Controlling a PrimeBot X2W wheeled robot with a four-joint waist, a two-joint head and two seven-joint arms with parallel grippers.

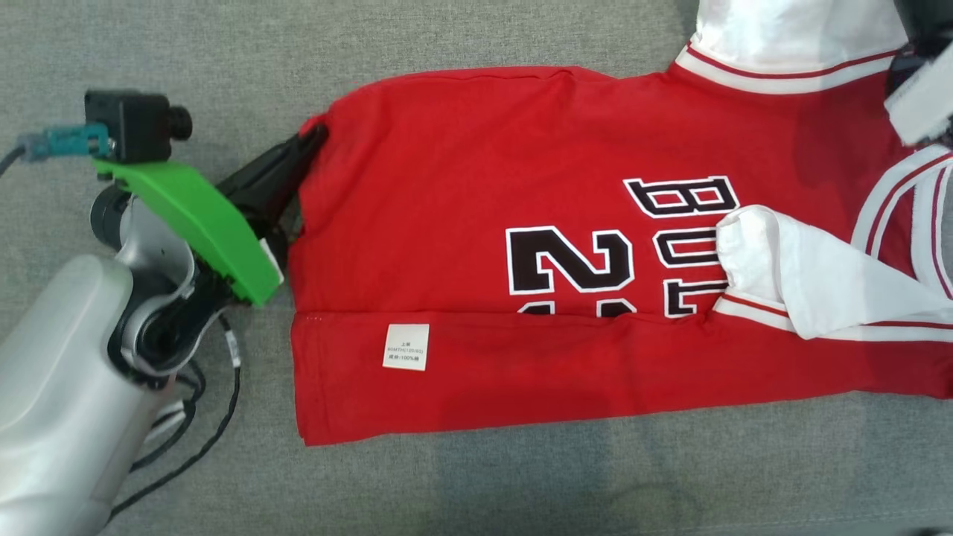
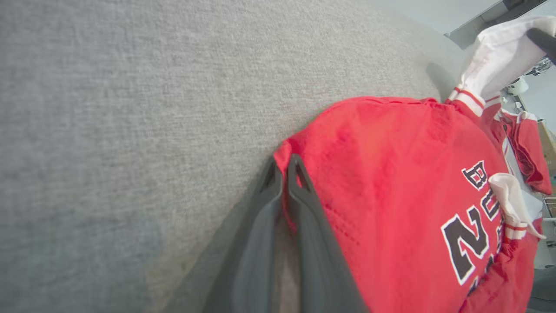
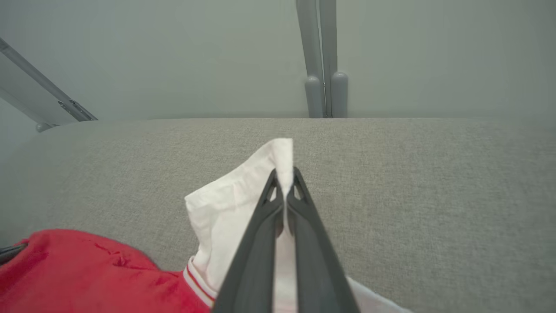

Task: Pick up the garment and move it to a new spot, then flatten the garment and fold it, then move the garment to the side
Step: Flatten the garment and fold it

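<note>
Jersey [image 1: 521, 223] lies partly folded on the grey bench [image 1: 447, 37]; left gripper [image 2: 284, 166] pinches its far-left corner, right gripper [image 3: 285, 174] is closed on its white sleeve [image 3: 217, 217].

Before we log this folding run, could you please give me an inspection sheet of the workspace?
Surface: grey woven fabric top, flat.
Job's things: red cloth jersey with white sleeves, partly folded; small white label showing.
Clutter: another red garment with white trim, beyond the jersey.
Grippers: left gripper, jaws shut on the jersey's red corner; right gripper, jaws shut on a white sleeve.
Cables: black cables loop beside the left arm.
Surroundings: pale grey wall, grey metal posts.
</note>
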